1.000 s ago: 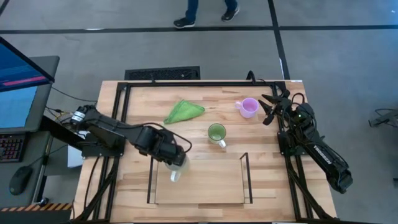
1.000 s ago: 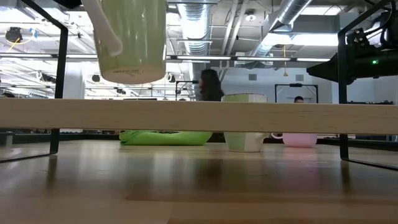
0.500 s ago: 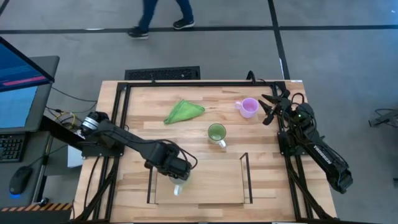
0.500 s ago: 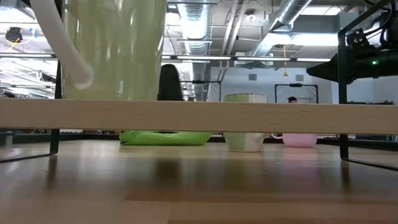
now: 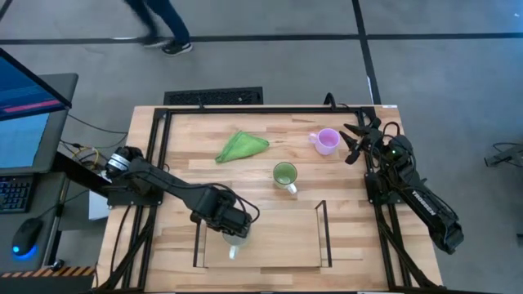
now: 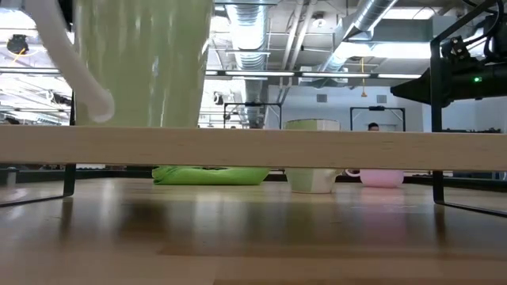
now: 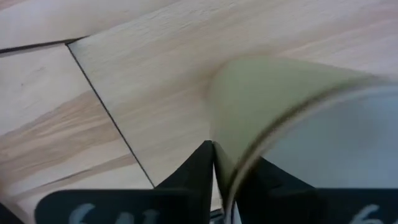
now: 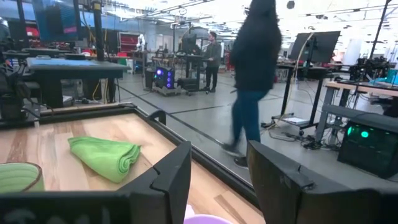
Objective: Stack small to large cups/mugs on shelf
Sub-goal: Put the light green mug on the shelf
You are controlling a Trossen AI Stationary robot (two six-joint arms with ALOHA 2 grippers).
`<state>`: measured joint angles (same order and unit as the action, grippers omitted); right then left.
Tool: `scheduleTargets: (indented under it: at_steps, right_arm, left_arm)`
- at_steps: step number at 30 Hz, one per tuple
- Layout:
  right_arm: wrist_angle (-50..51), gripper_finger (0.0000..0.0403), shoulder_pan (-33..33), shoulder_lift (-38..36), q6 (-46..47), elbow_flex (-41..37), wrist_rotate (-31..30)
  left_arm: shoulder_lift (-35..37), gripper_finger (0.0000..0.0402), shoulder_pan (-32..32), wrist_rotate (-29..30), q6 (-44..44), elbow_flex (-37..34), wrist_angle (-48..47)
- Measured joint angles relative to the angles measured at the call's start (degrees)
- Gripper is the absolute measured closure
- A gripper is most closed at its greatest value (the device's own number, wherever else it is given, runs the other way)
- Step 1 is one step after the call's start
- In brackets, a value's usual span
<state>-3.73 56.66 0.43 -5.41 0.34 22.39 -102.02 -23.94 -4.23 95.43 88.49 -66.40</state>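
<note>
- Grey floor (image 5: 458, 73) with dark lines around the wooden desk (image 5: 270, 122).
- Ducts (image 6: 261, 32) and pipes overhead.
- A person (image 8: 255, 74) walks past workbenches (image 8: 68, 68).

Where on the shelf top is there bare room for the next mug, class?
The shelf is bare from the white mug across to its right frame. Its left end is crowded: the left tool grips that mug there.

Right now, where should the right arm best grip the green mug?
Likely the green mug's rim wall, from above: it stands upright and open-topped, handle toward the shelf. Straddle the rim on the side away from that handle. The right gripper waits by the purple mug.
</note>
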Motion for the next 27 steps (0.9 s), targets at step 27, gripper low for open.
scheduleTargets:
  at_steps: [27]
  right_arm:
    - [0.0,0.0226,0.0,0.0,0.04,0.0,0.01]
  left_arm:
    - [0.04,0.0374,-0.52,-5.03,6.6,-0.04,1.02]
